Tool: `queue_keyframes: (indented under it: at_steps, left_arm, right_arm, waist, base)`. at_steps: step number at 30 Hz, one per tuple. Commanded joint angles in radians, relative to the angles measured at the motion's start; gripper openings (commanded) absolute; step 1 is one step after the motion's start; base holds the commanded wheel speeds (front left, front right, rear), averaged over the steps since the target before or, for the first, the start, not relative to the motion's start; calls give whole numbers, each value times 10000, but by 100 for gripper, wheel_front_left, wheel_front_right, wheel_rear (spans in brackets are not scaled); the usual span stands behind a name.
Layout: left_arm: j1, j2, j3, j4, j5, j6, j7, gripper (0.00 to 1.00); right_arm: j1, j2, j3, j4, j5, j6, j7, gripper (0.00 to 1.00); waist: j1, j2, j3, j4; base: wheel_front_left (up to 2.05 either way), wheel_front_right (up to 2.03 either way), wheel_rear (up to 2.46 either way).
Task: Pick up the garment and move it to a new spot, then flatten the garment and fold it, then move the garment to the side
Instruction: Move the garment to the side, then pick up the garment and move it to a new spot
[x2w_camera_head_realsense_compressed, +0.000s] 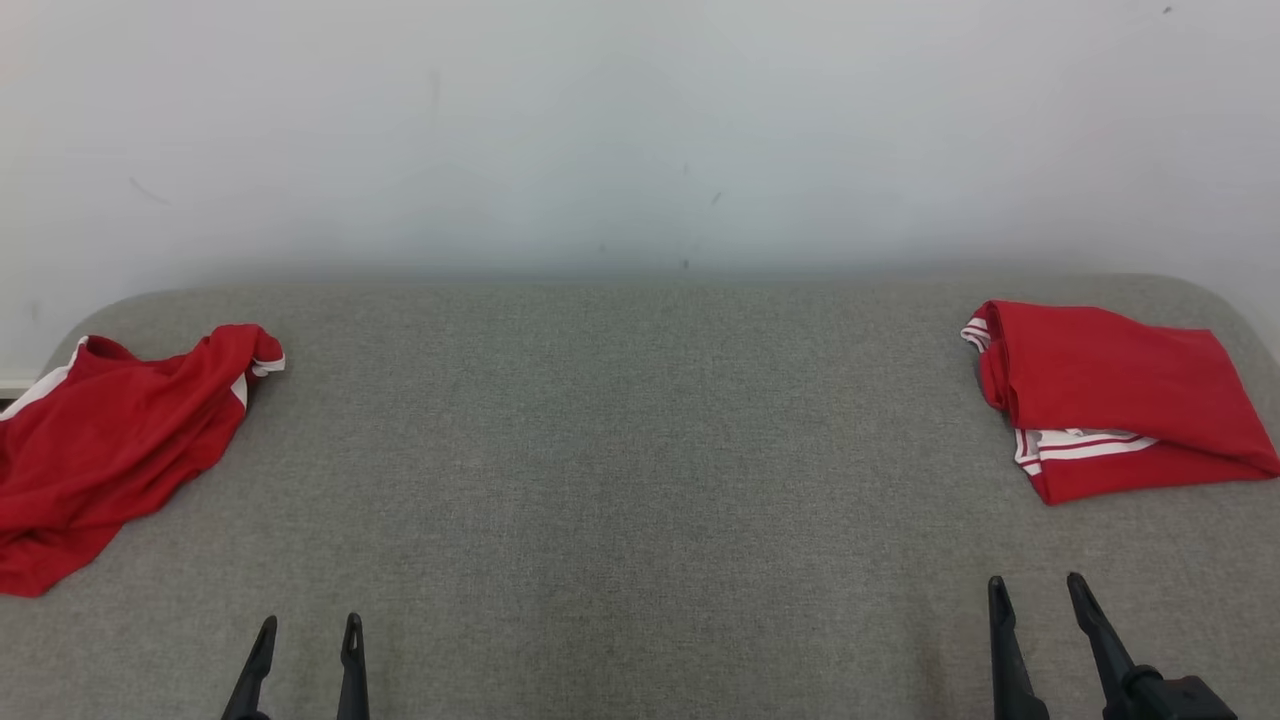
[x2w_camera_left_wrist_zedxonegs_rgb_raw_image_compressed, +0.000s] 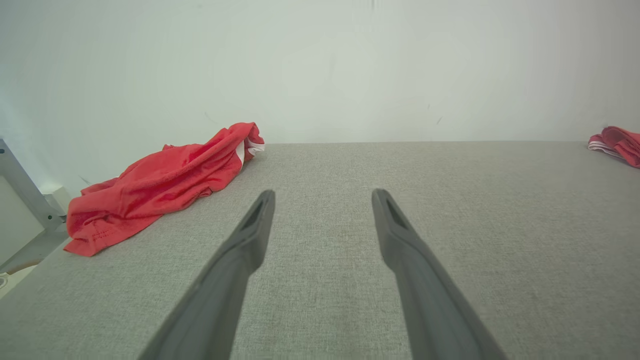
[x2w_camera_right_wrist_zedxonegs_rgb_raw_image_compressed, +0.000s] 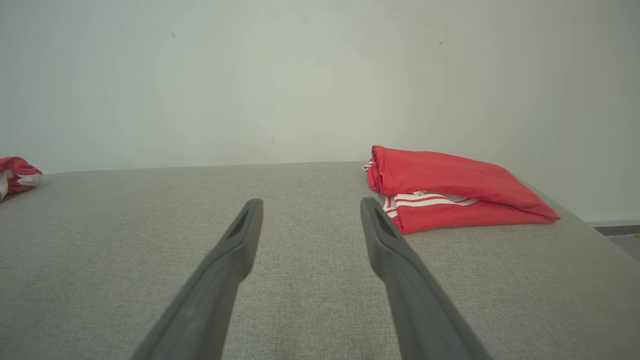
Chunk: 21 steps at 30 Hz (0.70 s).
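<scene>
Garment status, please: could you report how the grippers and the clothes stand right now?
Left gripper open, empty. Right gripper open, empty. Crumpled garment far left, untouched; folded garment far right. Nothing in the way.

Left claw (x2w_camera_head_realsense_compressed: 310, 621), right claw (x2w_camera_head_realsense_compressed: 1035, 580), long dark tapered fingers (x2w_camera_left_wrist_zedxonegs_rgb_raw_image_compressed: 248, 240)

The head view looked from high up, forward and down, over the whole grey surface (x2w_camera_head_realsense_compressed: 640, 450) to the white wall (x2w_camera_head_realsense_compressed: 640, 130). Both wrist views sat low, near the surface, and faced the same wall. The left one, behind the left gripper (x2w_camera_left_wrist_zedxonegs_rgb_raw_image_compressed: 323, 192), shared the crumpled red garment (x2w_camera_left_wrist_zedxonegs_rgb_raw_image_compressed: 160, 185) with the head view. The right one, behind the right gripper (x2w_camera_right_wrist_zedxonegs_rgb_raw_image_compressed: 311, 200), shared the folded red garment (x2w_camera_right_wrist_zedxonegs_rgb_raw_image_compressed: 450, 190).
</scene>
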Motion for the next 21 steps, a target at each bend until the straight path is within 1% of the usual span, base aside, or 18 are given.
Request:
queue_keyframes:
  at_steps: [1, 13, 21]
  left_arm:
    - [75, -21, -47, 70, 108, 57, -23, 100]
    - [161, 20, 72, 6, 165, 138, -23, 100]
    - [241, 33, 104, -29, 209, 200, -23, 100]
  right_arm:
    - [139, 9, -4, -44, 106, -16, -9, 100]
    - [81, 9, 142, 23, -62, -16, -9, 100]
    - [70, 10, 224, 84, 58, -16, -9, 100]
  waist:
    - [1, 1, -30, 24]
    - [1, 1, -147, 95]
    - [1, 1, -170, 163]
  base:
    - [0, 0, 0]
    - [0, 0, 0]
    - [0, 0, 0]
